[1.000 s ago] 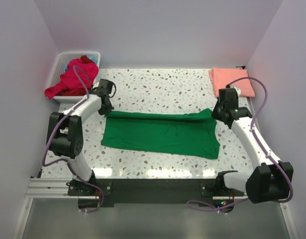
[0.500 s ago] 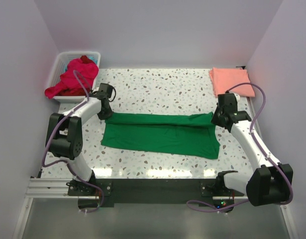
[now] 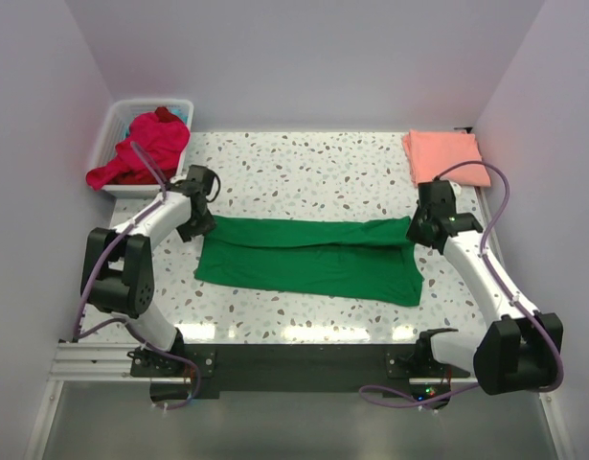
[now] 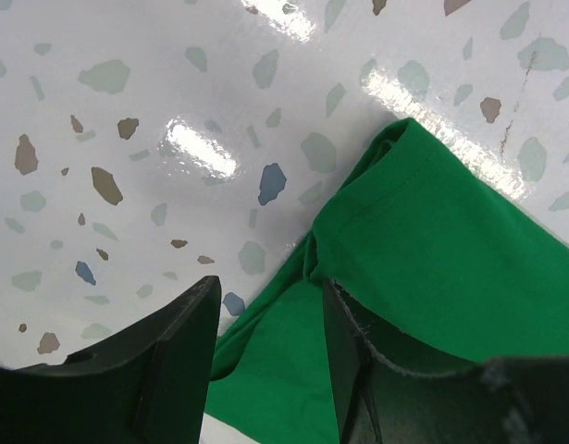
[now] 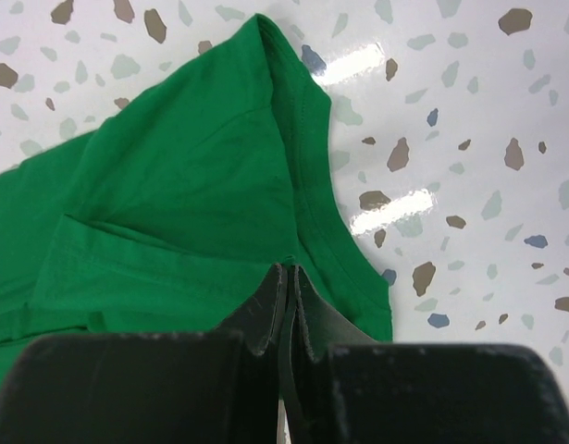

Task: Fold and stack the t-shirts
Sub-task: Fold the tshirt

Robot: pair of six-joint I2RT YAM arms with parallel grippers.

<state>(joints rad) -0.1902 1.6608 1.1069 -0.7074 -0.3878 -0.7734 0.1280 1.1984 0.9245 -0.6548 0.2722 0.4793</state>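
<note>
Soft, even light fell from overhead in the top view, which was bright and sharp throughout, with only faint shadows under the arms. A row of white glare patches lay on the glossy desk (image 3: 304, 158), just nearer than the green shirt (image 3: 313, 259). In both wrist views glare streaks shone on the desk beside the shirt, while the left pincer (image 4: 265, 305) and right pincer (image 5: 286, 273) sat dark, underexposed and slightly soft in the foreground.
</note>
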